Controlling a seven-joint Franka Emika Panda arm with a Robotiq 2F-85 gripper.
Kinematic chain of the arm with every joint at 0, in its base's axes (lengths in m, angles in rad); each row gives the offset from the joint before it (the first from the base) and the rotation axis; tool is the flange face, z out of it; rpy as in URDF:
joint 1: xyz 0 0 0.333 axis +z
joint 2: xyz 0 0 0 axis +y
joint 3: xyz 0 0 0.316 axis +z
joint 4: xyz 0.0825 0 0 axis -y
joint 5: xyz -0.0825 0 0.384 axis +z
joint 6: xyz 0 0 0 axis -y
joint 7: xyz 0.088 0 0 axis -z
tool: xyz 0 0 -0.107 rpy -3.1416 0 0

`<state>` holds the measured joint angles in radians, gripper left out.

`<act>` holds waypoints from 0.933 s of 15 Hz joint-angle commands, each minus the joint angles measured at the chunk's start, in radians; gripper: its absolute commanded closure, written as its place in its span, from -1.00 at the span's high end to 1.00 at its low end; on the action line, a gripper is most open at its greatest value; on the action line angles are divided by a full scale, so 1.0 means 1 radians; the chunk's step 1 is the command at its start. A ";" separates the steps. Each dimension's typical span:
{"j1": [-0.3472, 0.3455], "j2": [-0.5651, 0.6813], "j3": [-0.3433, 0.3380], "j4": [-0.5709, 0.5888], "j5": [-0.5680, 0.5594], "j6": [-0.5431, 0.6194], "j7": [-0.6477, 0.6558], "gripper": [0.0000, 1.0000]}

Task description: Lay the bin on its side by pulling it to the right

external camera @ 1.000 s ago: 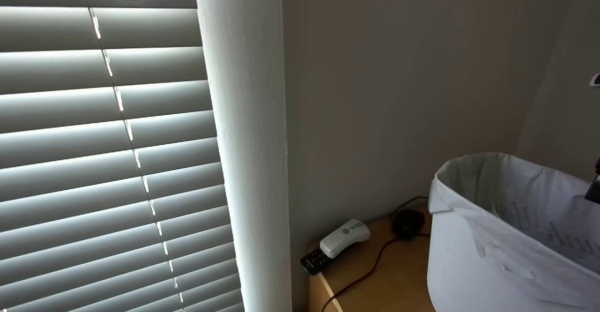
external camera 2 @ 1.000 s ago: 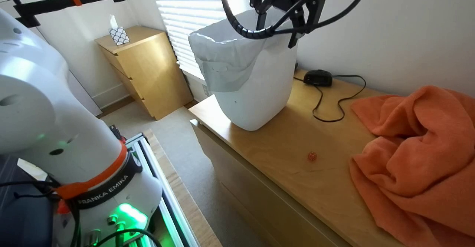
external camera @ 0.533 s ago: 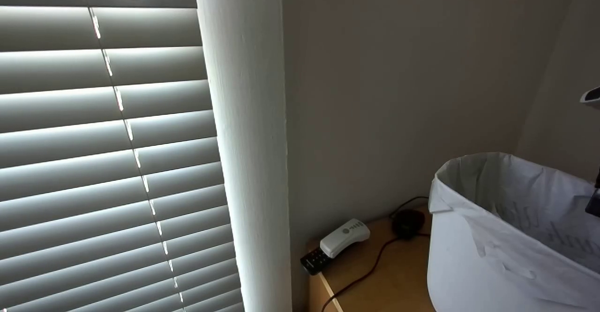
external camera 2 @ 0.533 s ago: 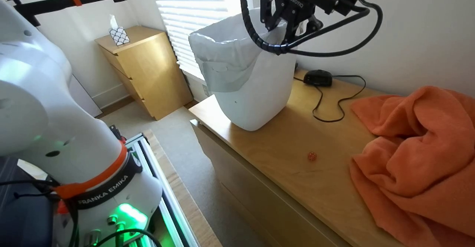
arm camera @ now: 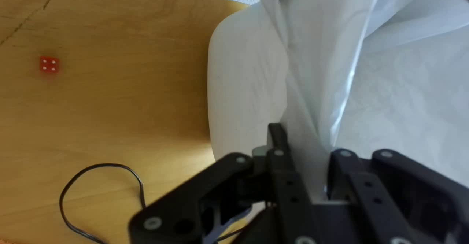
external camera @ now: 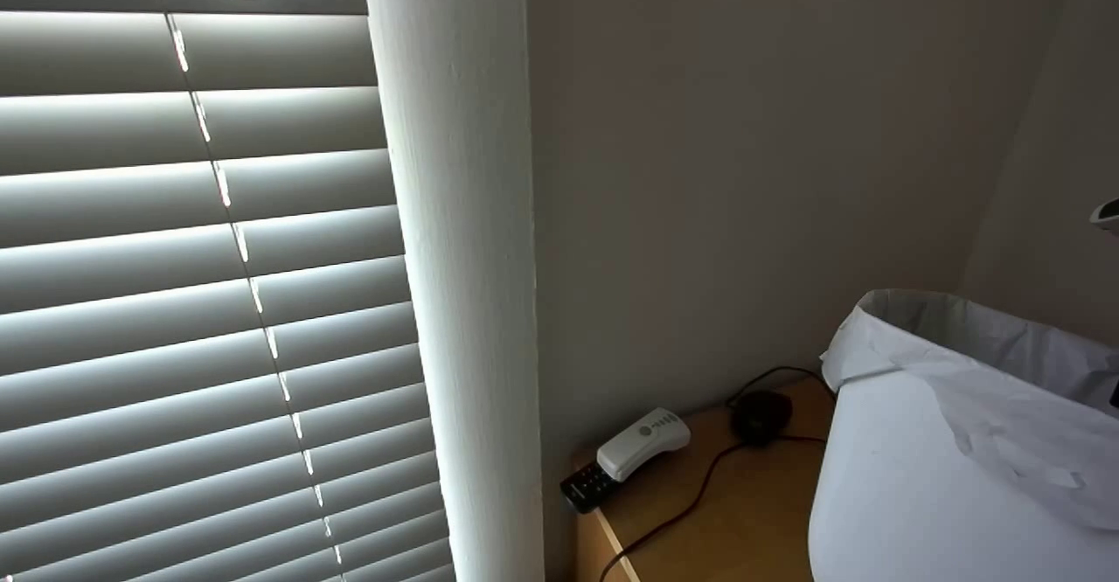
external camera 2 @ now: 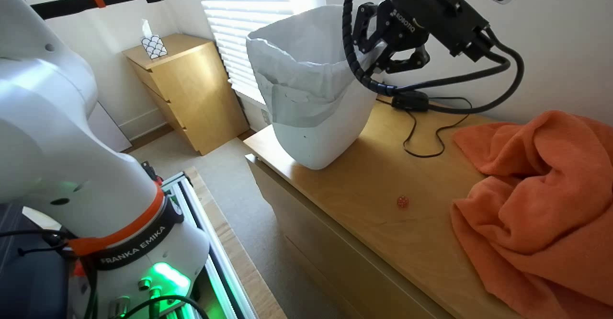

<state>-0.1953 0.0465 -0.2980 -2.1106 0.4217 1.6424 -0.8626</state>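
Observation:
The white bin (external camera 2: 313, 144), with a crinkled liner bag (external camera 2: 299, 101) over its rim, stands tilted on the wooden dresser top, leaning toward my gripper (external camera 2: 376, 60). In the wrist view the bin's smooth wall (arm camera: 245, 86) and the liner's fold (arm camera: 318, 53) run down between my fingers. There my gripper (arm camera: 306, 150) is closed on the rim with the liner; the far part of the grip is hidden by the plastic. An exterior view cuts off the bin (external camera: 900, 495) at the right edge, where almost none of the gripper shows.
On the dresser top (external camera 2: 364, 180) lie a black adapter (external camera 2: 412, 101) with its cable, a red die (external camera 2: 402, 202) and a bunched orange cloth (external camera 2: 536, 204). A white remote (external camera: 644, 444) rests over a black remote (external camera: 590, 484) near a corner. Window blinds hang behind the bin.
My gripper has closed on the bin's rim and tilted over, moving right and down in an exterior view. The bin, upright before, now leans that way with it.

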 commanded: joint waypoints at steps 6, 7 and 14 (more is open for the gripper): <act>-0.103 0.162 0.017 0.115 0.077 -0.058 0.010 -0.95; -0.113 0.179 0.018 0.125 0.085 -0.055 0.011 -0.95; -0.179 0.316 0.057 0.211 0.182 -0.109 -0.017 -0.95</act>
<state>-0.3327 0.2924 -0.2715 -1.9581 0.5570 1.5915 -0.8658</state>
